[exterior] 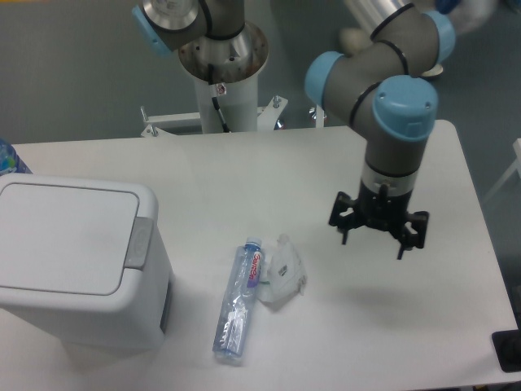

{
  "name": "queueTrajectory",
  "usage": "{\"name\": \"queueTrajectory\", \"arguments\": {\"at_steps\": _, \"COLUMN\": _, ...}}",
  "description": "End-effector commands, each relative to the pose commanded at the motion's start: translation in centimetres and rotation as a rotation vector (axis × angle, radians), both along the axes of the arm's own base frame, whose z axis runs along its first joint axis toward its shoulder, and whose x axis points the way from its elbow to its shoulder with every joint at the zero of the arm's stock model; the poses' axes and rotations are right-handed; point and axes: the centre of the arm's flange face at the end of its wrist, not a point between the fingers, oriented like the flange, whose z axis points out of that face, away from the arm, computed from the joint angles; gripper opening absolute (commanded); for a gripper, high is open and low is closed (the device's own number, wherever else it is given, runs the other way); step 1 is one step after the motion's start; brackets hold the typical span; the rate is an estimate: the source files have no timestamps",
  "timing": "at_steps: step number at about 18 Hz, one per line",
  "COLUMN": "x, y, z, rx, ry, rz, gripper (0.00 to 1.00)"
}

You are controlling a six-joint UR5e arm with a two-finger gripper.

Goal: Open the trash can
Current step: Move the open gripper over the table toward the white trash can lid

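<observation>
The trash can (77, 261) is a large white boxy bin at the left of the table, its flat lid down. A grey push tab (140, 243) sits on the lid's right edge. My gripper (374, 243) hangs above the table's right half, far to the right of the can, pointing down. Its fingers (344, 235) are spread apart with nothing between them.
A clear plastic bottle (237, 300) lies on the table between the can and the gripper. Crumpled clear packaging (282, 273) rests against the bottle's right side. A blue-topped item (10, 159) peeks in at the left edge. A dark object (508, 350) sits at the table's front right corner.
</observation>
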Motion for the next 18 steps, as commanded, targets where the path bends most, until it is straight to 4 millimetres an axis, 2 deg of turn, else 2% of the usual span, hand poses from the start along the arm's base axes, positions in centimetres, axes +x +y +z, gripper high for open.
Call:
{"name": "queueTrajectory", "arguments": {"at_steps": 6, "x": 2.3, "y": 2.8, "z": 1.5, "rx": 0.14, "ry": -0.127, "rz": 0.128, "gripper": 1.0}}
{"name": "queueTrajectory", "arguments": {"at_steps": 9, "x": 3.4, "y": 2.9, "z": 3.7, "rx": 0.214, "ry": -0.173, "rz": 0.162, "gripper": 1.0}}
{"name": "queueTrajectory", "arguments": {"at_steps": 14, "x": 7.1, "y": 4.8, "z": 7.3, "rx": 0.285, "ry": -0.226, "rz": 0.225, "gripper": 1.0}}
{"name": "queueTrajectory", "arguments": {"at_steps": 18, "x": 10.5, "y": 6.2, "z": 9.2, "rx": 0.304, "ry": -0.241, "rz": 0.219, "gripper": 1.0}}
